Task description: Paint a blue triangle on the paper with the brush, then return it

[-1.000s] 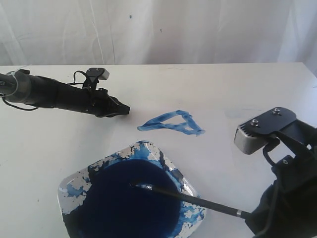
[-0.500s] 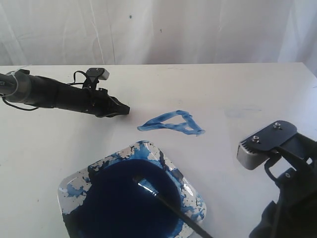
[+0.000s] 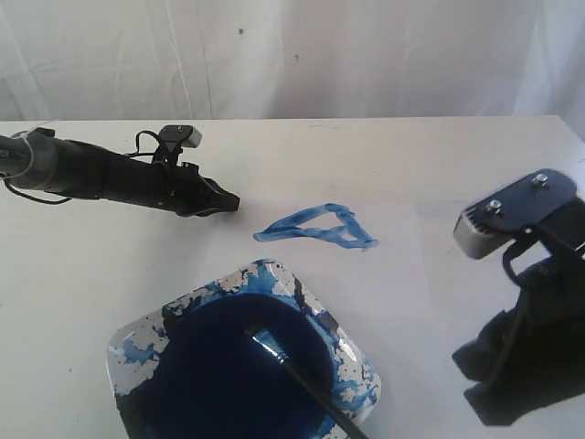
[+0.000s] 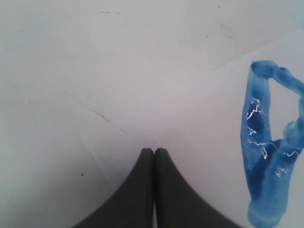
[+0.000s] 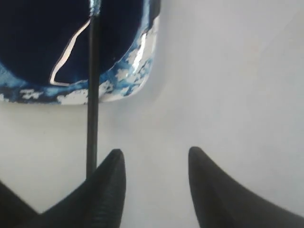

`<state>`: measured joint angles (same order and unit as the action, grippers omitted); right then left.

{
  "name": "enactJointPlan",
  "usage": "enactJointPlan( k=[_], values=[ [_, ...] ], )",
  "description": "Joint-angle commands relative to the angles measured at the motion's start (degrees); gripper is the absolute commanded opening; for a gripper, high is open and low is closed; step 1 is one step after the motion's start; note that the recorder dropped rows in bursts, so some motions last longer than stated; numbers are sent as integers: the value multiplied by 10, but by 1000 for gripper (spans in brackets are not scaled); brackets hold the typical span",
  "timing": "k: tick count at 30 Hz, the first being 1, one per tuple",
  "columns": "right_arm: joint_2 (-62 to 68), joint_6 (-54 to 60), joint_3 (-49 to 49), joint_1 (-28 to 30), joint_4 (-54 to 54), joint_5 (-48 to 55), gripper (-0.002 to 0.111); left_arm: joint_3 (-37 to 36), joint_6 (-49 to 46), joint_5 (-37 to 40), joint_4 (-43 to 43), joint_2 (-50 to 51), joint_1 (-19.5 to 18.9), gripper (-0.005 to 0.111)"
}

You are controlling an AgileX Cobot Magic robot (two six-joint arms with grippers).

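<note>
Right gripper (image 5: pixel 154 156) near the right edge of the tabletop (image 3: pixel 411 155): my jaws stand apart, gripping nothing. The brush (image 3: pixel 306 384) runs just beside one finger (image 5: pixel 110 190), and I cannot tell whether they touch. Its bristle end lies in the dark pool (image 3: pixel 210 384) of the dish (image 3: pixel 137 337) by the near edge, the handle crossing the rim. The blue triangle (image 3: pixel 315 226) sits on the paper (image 4: pixel 204 137) about mid-tabletop. My left gripper (image 4: pixel 154 151), jaws pressed together and empty, lies toward the left edge, its tip near the triangle.
</note>
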<state>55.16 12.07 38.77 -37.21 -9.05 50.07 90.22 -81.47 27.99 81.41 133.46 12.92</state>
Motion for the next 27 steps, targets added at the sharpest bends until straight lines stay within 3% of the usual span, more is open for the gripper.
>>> enactJointPlan(
  k=[1,6,14,19,23,27],
  values=[
    [-63,-99,-1,-1,62,-41,41,1,3,5,7,0,2,0],
    [-194,-134,-5,-1,61,-92,36,1,3,5,7,0,2,0],
    [-389,-140,-72,-1,71,-226,15,1,3,5,7,0,2,0],
    [-413,-137,-116,-1,143,-262,0,1,3,5,7,0,2,0],
    [-413,-137,-141,-1,230,-378,0,1,3,5,7,0,2,0],
    [-413,-136,-150,-1,226,-430,0,1,3,5,7,0,2,0]
  ],
)
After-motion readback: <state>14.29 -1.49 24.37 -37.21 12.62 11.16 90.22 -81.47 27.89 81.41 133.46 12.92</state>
